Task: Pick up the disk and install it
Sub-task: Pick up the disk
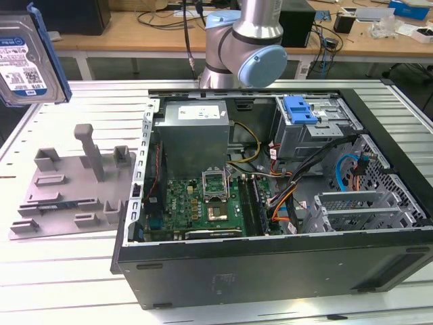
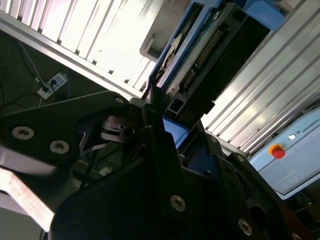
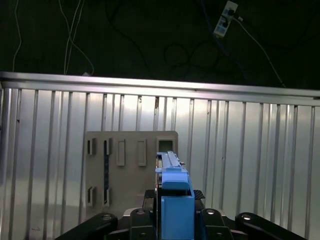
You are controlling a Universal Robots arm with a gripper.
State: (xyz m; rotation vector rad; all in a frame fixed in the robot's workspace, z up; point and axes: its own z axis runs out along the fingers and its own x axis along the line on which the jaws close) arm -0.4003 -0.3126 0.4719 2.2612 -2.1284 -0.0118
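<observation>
The disk (image 1: 26, 64) is lifted clear of the counter (image 1: 67, 277), well off to the exterior view's left of the open computer case (image 1: 270, 264). Its white-and-blue label faces the exterior camera and its blue bracket (image 1: 49, 51) runs along the edge nearer the case. In both wrist views the black jaws are closed on it, pressing on either side of the bracket, with the disk (image 3: 172, 187) seen edge-on between them. The first wrist view looks down past it to a grey slotted fixture plate (image 3: 130, 150) lying on the ridged counter (image 3: 250, 165). In the exterior view that plate (image 1: 67, 196) lies just beside the case, on the same side as the disk. The second wrist view alone shows the connector end of the disk (image 2: 200, 55), with its row of pins. Only the exterior view looks inside the case. There a grey power-supply box (image 1: 193, 128) sits at the back, a green motherboard (image 1: 203, 203) lies on the floor in front of it, and a metal drive cage (image 1: 318, 128) with a small blue latch (image 1: 301, 108) on top stands toward the exterior view's right. Loose cables (image 1: 284, 193) run between them. The arm (image 1: 243, 40) rises behind the case.
</observation>
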